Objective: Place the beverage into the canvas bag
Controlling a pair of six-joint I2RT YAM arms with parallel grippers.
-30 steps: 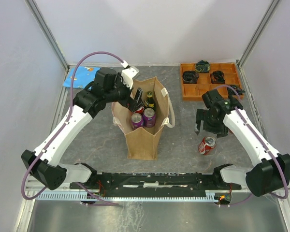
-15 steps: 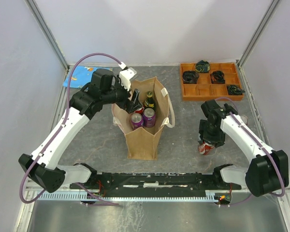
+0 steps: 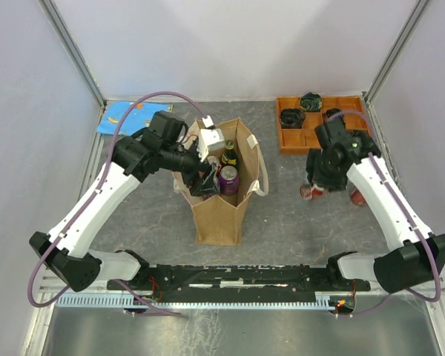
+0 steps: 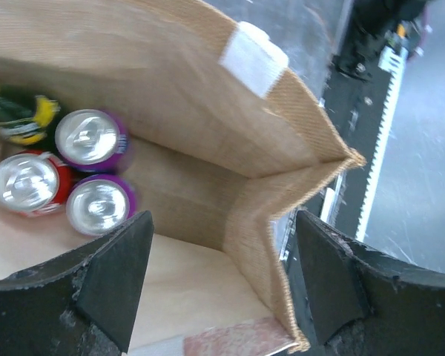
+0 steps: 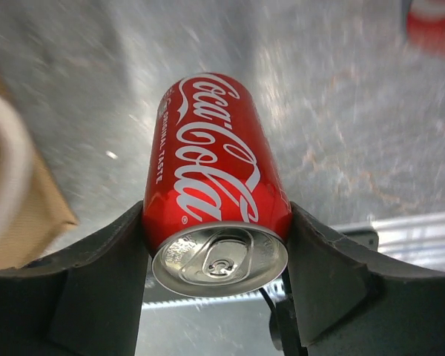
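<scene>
The beverage, a red Coca-Cola can [image 5: 211, 170], sits sideways between the fingers of my right gripper [image 5: 216, 222], which is shut on it. From above, this can [image 3: 310, 192] hangs under the right gripper [image 3: 316, 184], to the right of the canvas bag [image 3: 221, 211]. The tan bag stands open at mid-table. Inside it are two purple cans [image 4: 89, 137], a red can [image 4: 26, 185] and a dark bottle [image 4: 18, 119]. My left gripper [image 4: 222, 245] is open at the bag's mouth [image 3: 204, 178], its jaws either side of the bag's near wall [image 4: 282, 185] without touching it.
A second red can [image 3: 358, 196] lies on the table just right of the held one, also seen as a red can [image 5: 434, 22] in the right wrist view. An orange tray [image 3: 285, 147] with black parts stands at the back right. A blue cloth [image 3: 130, 115] lies at the back left.
My right gripper came down, closed on the red can and carried it away from the near edge. My left gripper moved across the bag's mouth, its jaws narrowing a little.
</scene>
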